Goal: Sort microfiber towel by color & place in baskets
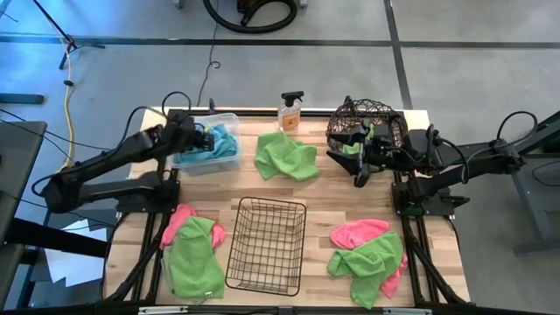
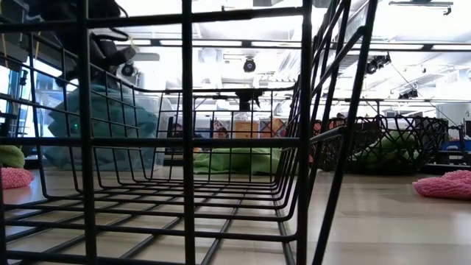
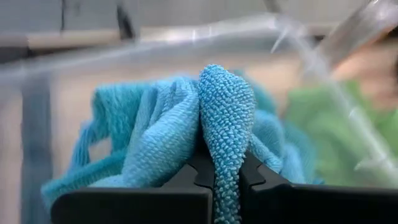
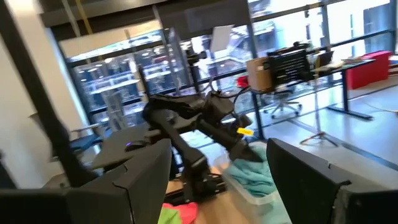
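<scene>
A teal towel (image 3: 227, 124) is clamped by the left gripper (image 1: 199, 138) over the clear bin (image 1: 229, 163) and should be released next, while the right gripper (image 1: 360, 150) is held apart beside the round basket (image 1: 346, 115)

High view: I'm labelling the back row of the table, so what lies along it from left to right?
Clear bin holding blue towels, with the left gripper in it → spray bottle → round wire basket, with the right gripper beside it.

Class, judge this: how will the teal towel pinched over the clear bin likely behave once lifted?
Probably floppy: the teal towel folds and droops around the shut left claw. Likely light, since a thin pinch carries it. Its nubby weave should resist slipping.
</scene>
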Controlling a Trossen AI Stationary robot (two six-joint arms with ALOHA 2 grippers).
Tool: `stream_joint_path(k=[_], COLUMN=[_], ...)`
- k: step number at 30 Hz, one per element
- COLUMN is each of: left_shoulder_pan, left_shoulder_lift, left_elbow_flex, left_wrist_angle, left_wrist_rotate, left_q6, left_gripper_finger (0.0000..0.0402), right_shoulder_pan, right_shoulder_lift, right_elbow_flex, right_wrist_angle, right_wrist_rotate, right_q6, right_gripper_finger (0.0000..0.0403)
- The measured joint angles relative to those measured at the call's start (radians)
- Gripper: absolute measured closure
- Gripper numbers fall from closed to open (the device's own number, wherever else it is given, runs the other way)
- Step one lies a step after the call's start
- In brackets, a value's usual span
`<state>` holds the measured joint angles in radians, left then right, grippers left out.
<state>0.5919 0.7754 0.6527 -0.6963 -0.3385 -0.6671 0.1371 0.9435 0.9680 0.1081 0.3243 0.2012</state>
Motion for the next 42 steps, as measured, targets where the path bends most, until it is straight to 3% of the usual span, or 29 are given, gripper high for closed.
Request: stream_joint_path(k=[6,16,25,32,42], left_shoulder_pan=[0.1,0.159,0.171,0.171,0.174], left_shoulder_lift=[0.179,0.502,0.727,0.741,0.646], left_elbow_flex=[0.11,0.279,0.291,0.288,0.283], left_wrist_angle=[-0.143,-0.235,-0.233,-0.223,-0.231], left_wrist_rotate=[0.195,0.273,0.36,0.367,0.356], left_q6=[0.053,0.095,0.099,0.12,0.166], left_gripper_finger=[0.0401,0.0401,0.0401,0.0368,0.0278], right_shoulder_pan=[0.0,0.0,0.0,0.0,0.0], right_shoulder_lift=[0.0,0.0,0.0,0.0,0.0], right_elbow_flex=[0.0,0.0,0.0,0.0,0.0], right_wrist_angle=[0.0,-0.023,-0.023,-0.024,-0.071], right_wrist_rotate=[0.014,0.014,0.013,0.013,0.013], right_q6=[0.0,0.011,0.086,0.092,0.087], right_gripper_finger=[0.0142,0.0142,0.0142,0.0142,0.0142])
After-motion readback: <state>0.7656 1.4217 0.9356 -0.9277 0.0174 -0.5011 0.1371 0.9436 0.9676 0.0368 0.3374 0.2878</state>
